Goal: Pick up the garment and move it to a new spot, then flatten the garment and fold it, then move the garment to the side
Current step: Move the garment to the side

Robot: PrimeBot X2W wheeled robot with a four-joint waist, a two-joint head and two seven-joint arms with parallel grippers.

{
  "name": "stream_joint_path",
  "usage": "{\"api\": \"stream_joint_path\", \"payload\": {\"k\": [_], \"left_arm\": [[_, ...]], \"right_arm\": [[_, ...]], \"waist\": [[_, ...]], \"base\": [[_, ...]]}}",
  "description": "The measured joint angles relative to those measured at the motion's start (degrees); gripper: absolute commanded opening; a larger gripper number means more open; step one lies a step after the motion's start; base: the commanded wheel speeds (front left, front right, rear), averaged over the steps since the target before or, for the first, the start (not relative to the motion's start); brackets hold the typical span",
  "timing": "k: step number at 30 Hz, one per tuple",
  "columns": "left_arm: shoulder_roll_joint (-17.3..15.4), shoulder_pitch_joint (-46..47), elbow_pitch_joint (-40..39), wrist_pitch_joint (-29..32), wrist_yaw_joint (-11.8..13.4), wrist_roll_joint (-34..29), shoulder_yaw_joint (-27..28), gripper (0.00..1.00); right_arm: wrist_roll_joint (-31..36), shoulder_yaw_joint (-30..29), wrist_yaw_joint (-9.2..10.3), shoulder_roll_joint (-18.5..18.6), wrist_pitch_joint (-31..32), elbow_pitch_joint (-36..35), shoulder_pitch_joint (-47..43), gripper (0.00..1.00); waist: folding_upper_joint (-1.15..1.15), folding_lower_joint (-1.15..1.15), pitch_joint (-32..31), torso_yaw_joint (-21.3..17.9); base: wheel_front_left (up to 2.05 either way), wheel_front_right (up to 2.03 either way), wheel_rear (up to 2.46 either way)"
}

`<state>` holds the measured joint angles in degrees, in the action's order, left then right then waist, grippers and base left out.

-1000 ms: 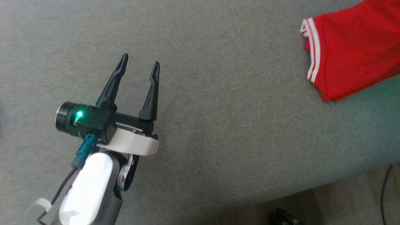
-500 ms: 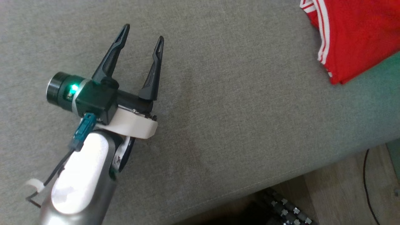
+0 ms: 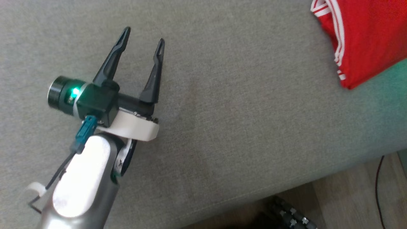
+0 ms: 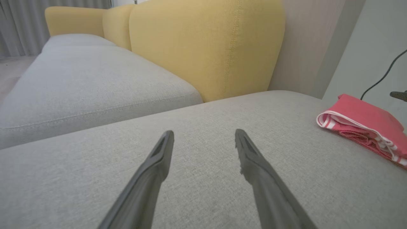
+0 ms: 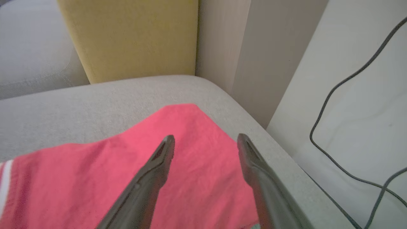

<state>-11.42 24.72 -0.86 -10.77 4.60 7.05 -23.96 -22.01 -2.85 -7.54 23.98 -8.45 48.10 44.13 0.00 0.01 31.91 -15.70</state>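
Grey seat [image 3: 241, 127] spreads under me, with a yellow backrest [image 4: 203, 47] beyond. The folded red garment [image 3: 369, 35] lies at the seat's far right edge, striped hem facing left, well right of my left pincer [image 3: 144, 35], which hovers wide and empty with its fingers pointing away. My right pincer [image 5: 206, 137] is nearer, poised just above the cloth, fingers spread and gripping nothing.

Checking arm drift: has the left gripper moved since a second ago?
Yes, slightly: the camera shifted too, but the left gripper went farther up the view from the sofa's front edge.
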Motion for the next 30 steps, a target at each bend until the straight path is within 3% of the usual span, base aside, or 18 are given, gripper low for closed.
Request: {"api": "stream_joint_path", "payload": {"k": [6, 18, 30], "left_arm": [[0.0, -4.3, 1.5, -1.3, 1.5, 2.0, 0.8, 1.0], [0.9, -13.0, 3.0, -3.0, 4.9, 5.8, 4.1, 1.0], [-0.5, -22.9, 3.8, -3.5, 7.4, 8.6, 9.5, 1.0]], "right_arm": [[1.4, 0.7, 0.0, -1.2, -2.0, -9.0, -5.3, 1.0], [6.6, 3.3, 0.0, -11.5, 4.6, -35.2, -25.1, 1.0], [10.5, 4.3, 0.0, -16.9, 10.1, -47.7, -38.2, 1.0]], "waist": [[0.0, 0.0, -4.9, 0.5], [0.0, -0.01, -15.2, 6.1], [0.0, -0.01, -24.7, 13.4]], "base": [[0.0, 0.0, 0.0], [0.0, 0.0, 0.0], [0.0, 0.0, 0.0]]}}
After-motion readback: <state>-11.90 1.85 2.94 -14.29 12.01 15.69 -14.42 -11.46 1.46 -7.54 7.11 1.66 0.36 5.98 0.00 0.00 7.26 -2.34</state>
